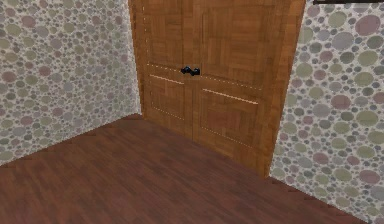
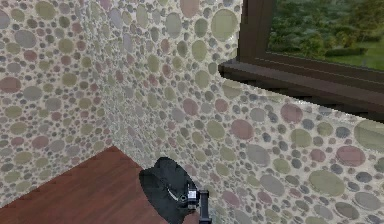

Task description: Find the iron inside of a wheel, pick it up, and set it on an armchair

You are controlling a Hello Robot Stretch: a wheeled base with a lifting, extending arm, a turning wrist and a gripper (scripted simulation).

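Note:
My dark rounded gripper shows in front of the wooden floor and the spotted wall, low in the arm side view. The arm's dark bar (image 2: 204,208) rises from the bottom edge just beside it, with small white marks at its far end. No wheel is in view. Small pale bits sit on the gripper, and I cannot make out an iron's shape among them. I cannot tell whether the gripper holds anything.
A brown wooden double door (image 1: 215,75) with dark handles (image 1: 190,71) stands ahead, between walls of spotted wallpaper (image 1: 60,70). Dark wooden floor (image 1: 150,180) lies before it. A dark-framed window (image 2: 310,45) with a deep sill (image 2: 300,85) is set high in the arm side view's right.

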